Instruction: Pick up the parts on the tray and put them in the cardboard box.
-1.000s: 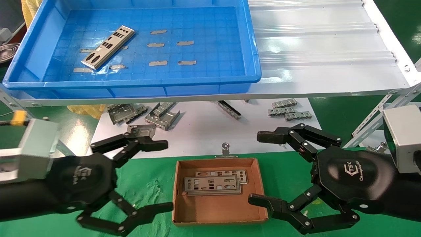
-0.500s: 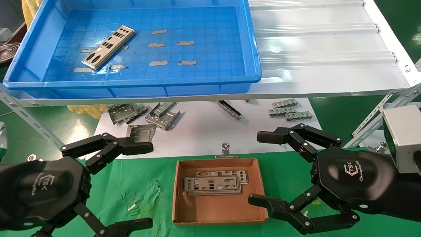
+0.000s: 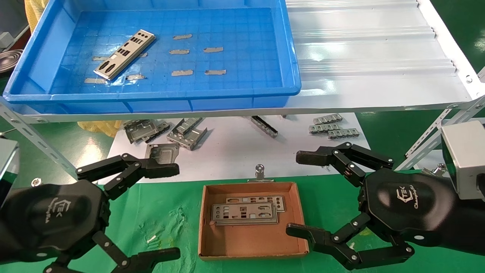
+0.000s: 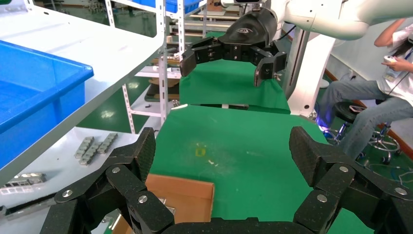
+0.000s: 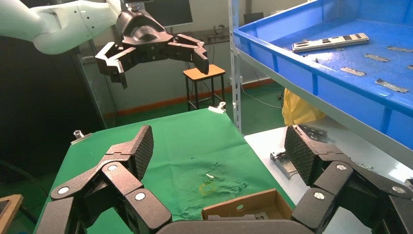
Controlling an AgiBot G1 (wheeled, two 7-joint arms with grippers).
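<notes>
Left gripper point(image 3: 172, 212) low at left over green cloth, jaws wide apart and empty, one part point(image 3: 125, 54) lying in tray point(image 3: 151, 96) on the shelf, two parts point(image 3: 244, 213) stacked in box point(image 3: 252, 242) at centre, right gripper point(image 3: 301, 193) beside box, jaws spread, empty

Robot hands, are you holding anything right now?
No. The left hand and right hand are both open and empty, either side of the cardboard box.

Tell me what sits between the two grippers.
In the head view, the cardboard box holding two parts lies between the left gripper and right gripper.
</notes>
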